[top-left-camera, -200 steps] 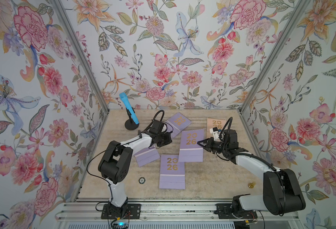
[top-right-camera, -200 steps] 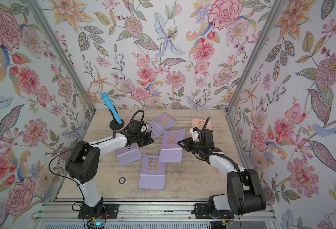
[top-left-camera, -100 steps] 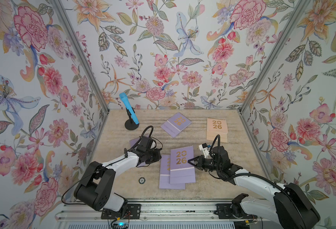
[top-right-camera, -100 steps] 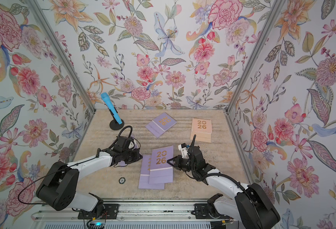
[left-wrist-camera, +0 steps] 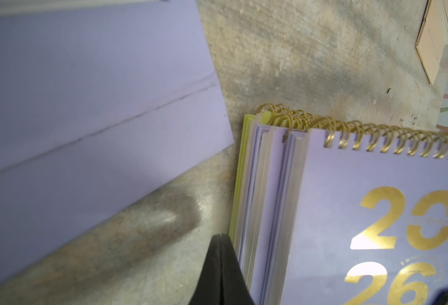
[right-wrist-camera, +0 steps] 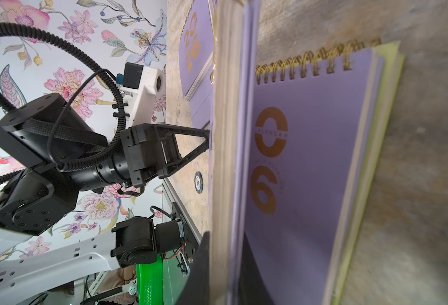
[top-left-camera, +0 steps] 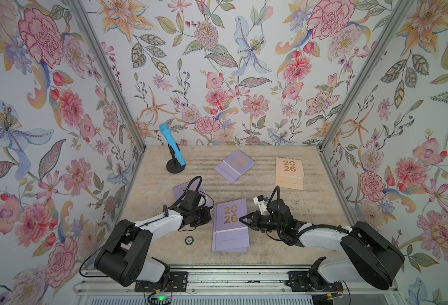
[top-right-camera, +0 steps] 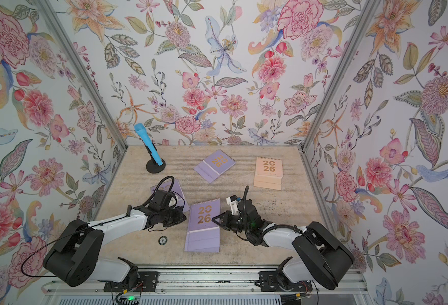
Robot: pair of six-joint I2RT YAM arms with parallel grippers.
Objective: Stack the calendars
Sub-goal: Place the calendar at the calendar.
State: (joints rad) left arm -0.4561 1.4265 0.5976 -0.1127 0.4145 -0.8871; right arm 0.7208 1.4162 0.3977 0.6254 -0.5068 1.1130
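Floral walls box in the beige surface (top-left-camera: pixel 265 169). Right hand (top-left-camera: pixel 240 218) pinches the top lavender calendar (top-left-camera: pixel 229 216) on the stack (top-left-camera: pixel 230 241), while the closed, empty left hand (left-wrist-camera: pixel 220 239) braces the stack's opposite edge, likely to square it. Behind the stack, the peach calendar (top-left-camera: pixel 289 173) is not yet stacked.

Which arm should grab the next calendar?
Left, probably. The left end effector is shut and empty, close by the loose lavender calendar; the right end effector grips the stack's top calendar.

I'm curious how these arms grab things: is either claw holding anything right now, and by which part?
The right gripper pinches the top lavender spiral-bound calendar by the side edge facing that arm. The shut left gripper holds nothing.
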